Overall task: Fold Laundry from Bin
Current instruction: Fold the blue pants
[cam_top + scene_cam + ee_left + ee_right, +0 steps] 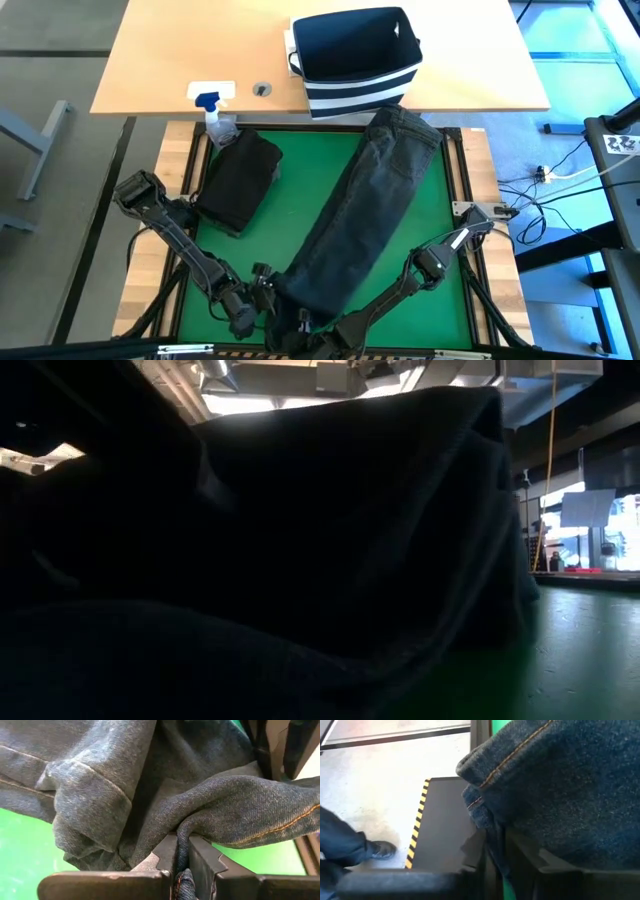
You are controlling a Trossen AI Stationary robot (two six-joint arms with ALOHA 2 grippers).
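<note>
Dark denim trousers [365,210] from the laundry lie stretched slantwise over the green mat [290,215], from the bin [355,55] down to the near edge. Both grippers are at their near end. My left gripper [182,847] is shut on a fold of denim. My right gripper [495,842] is closing on a stitched edge beside it. A folded black garment [238,180] rests flat on the mat's left part. In the low view, dark cloth [350,540] fills nearly the whole picture. My left gripper pinches a bunched fold of denim [186,827] between its two fingers, at the trousers' near end. The cloth rises out of the fingers and spreads away over the mat. My right gripper is closing on the trousers' stitched, hemmed edge [480,815] between its two fingers, coming slanting downward. The denim bulges above the fingers, and several layers show there.
The striped navy bin stands on the wooden table [180,50] just beyond the mat's far edge. A spray bottle [215,115] stands at the mat's far left corner. In the right wrist view, a person's leg and shoe [350,850] show on the floor beyond the near edge.
</note>
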